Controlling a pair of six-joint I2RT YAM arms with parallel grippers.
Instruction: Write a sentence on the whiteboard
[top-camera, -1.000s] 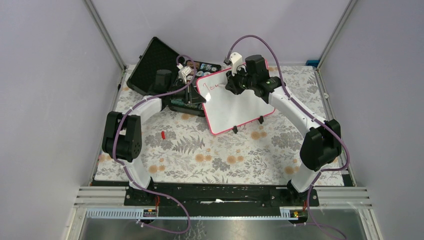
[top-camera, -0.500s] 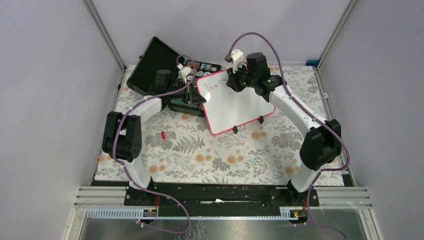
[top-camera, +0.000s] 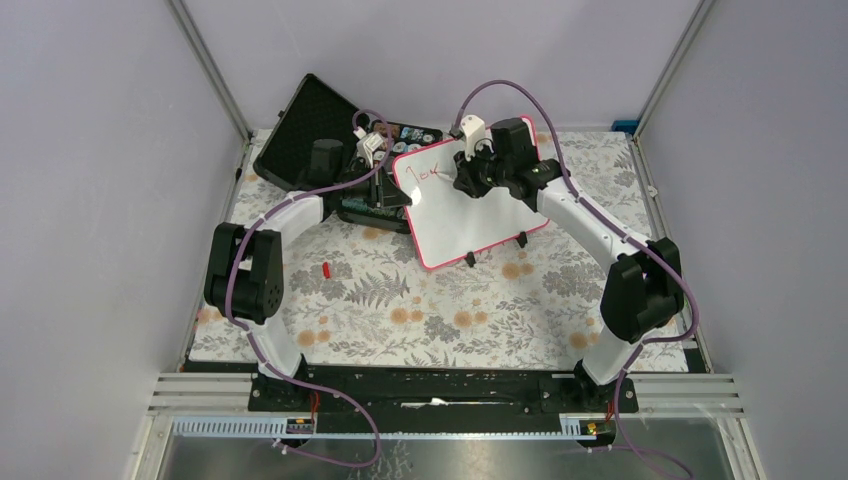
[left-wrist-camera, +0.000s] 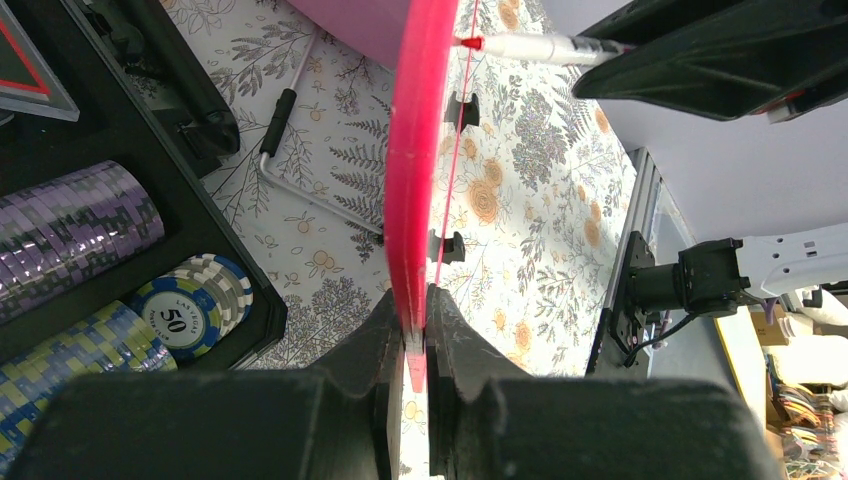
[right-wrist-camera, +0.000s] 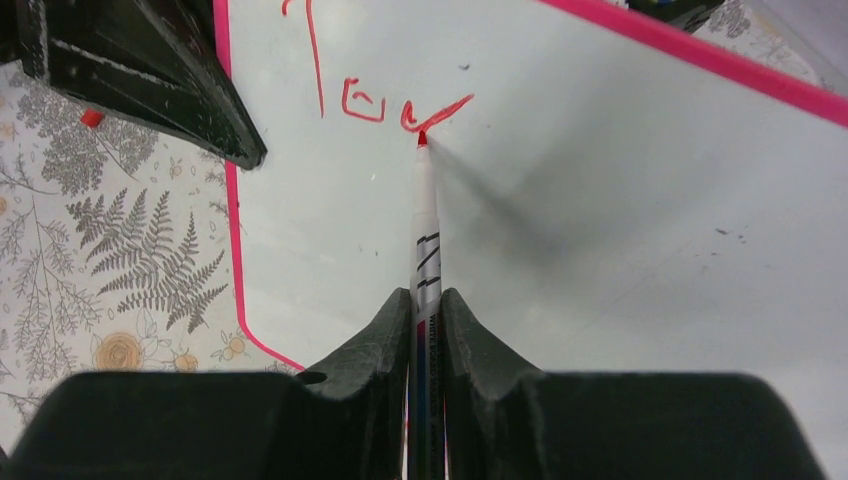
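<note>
Left arm (top-camera: 290, 212): elbow folded at left, forearm reaching forward-right; left gripper (left-wrist-camera: 415, 305) pinched tight on whiteboard (left-wrist-camera: 412, 150) edge. Right arm (top-camera: 590, 225): elbow raised at right, forearm stretched forward-left; right gripper (right-wrist-camera: 427, 300) clamped around marker (right-wrist-camera: 426, 215), barrel projecting past fingertips.

The whiteboard (top-camera: 480, 215) stands tilted at the far middle of the worktop (top-camera: 400, 310), with the sentence (top-camera: 432, 174) near its upper left corner. Behind it and to its left lies an open case (top-camera: 305, 125) with stacked chips (left-wrist-camera: 190, 300) inside. The left gripper (left-wrist-camera: 413, 320) clamps the board's left edge. The right gripper (right-wrist-camera: 428, 310) reaches over from the right, and the tip of its marker (right-wrist-camera: 427, 230) touches the strokes. A small cap (top-camera: 326, 269) lies alone, nearer and further left.
</note>
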